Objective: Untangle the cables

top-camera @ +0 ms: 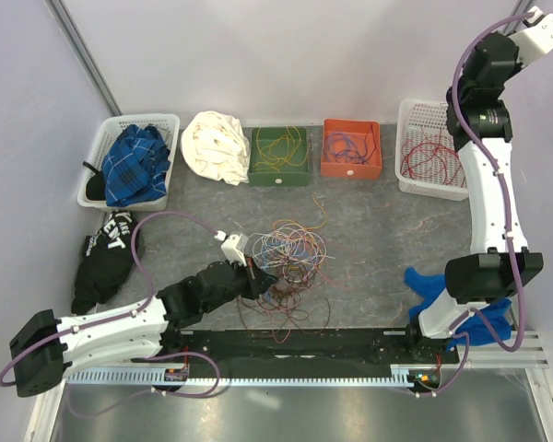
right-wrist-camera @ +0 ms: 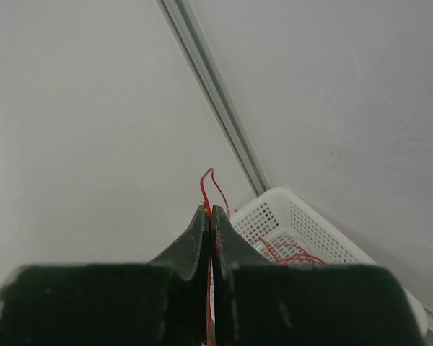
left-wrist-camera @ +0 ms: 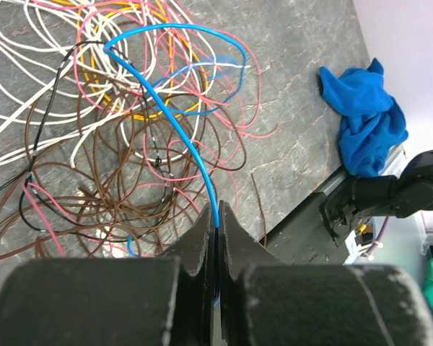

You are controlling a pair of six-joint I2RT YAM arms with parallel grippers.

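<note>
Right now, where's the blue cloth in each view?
Top external: blue cloth lower right, against the right arm's base.
Left wrist: upper right, on the table.
Right wrist: not in it.
Shared landmark: the tangled cables, centre in top, upper left in left wrist.

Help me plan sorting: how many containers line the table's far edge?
4: left white basket at far left, green box mid-edge, orange box to its right, right white basket at far right. None appears hidden.
</note>
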